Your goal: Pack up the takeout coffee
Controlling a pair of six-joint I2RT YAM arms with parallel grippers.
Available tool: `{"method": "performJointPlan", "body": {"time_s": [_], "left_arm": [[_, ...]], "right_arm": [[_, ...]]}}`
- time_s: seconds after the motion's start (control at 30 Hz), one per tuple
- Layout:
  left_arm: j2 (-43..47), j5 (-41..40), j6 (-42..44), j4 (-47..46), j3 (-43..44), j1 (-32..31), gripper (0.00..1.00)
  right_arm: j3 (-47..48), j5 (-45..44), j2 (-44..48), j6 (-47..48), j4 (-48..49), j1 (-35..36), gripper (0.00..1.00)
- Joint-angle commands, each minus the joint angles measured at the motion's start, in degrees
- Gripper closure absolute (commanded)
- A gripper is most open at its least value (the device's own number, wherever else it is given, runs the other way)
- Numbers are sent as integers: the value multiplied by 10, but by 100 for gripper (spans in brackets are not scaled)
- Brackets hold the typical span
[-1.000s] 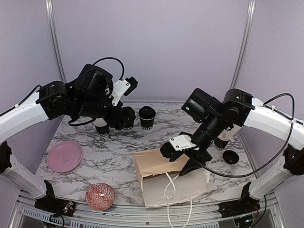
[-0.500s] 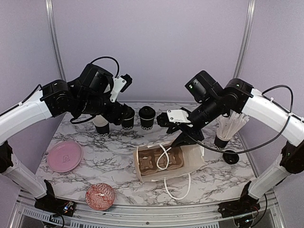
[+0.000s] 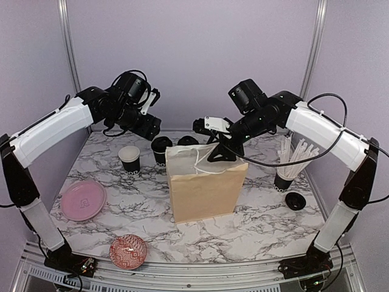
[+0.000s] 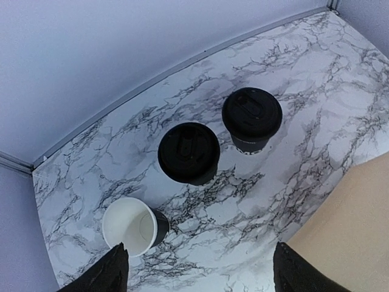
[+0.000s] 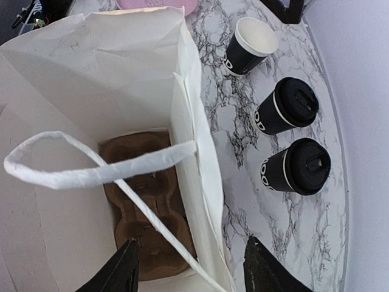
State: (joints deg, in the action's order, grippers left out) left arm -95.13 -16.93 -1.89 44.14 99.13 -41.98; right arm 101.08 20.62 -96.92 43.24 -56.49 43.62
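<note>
Coffee cups point(image 4: 189, 152): three, two lidded, one open; visible lettering reads "OOD". One bag point(image 5: 121, 73). Left gripper point(image 4: 206, 267) and right gripper point(image 5: 193, 267) both spread.

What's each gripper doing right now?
Left gripper: open, holding nothing.
Right gripper: open, its fingers either side of the paper bag's rim.

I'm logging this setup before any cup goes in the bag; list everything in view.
lidded coffee cups: two, black, back of table
open coffee cup: one, black with white inside, left of those
paper bag: one, tan, upright at centre
cup carrier: one, brown, at the bag's bottom
cup of straws: one, black, white straws, right
loose lid: one, black, beside that cup
plate: one, pink, left
bowl: one, red patterned, front left
table: one, white marble
left gripper: black, open above the cups
right gripper: black, open at the bag's mouth
</note>
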Motion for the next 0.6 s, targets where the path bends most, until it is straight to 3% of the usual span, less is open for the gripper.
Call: {"method": "performJointPlan", "body": {"time_s": [0.0, 0.33, 0.57], "left_arm": [[-72, 96, 11, 42, 85, 62, 19], [-270, 218, 11, 83, 284, 133, 18], [-339, 225, -6, 87, 314, 137, 23]], "right_arm": [[27, 26, -17, -4, 12, -39, 43], [31, 54, 5, -10, 6, -65, 41], [30, 63, 29, -22, 1, -65, 39]]}}
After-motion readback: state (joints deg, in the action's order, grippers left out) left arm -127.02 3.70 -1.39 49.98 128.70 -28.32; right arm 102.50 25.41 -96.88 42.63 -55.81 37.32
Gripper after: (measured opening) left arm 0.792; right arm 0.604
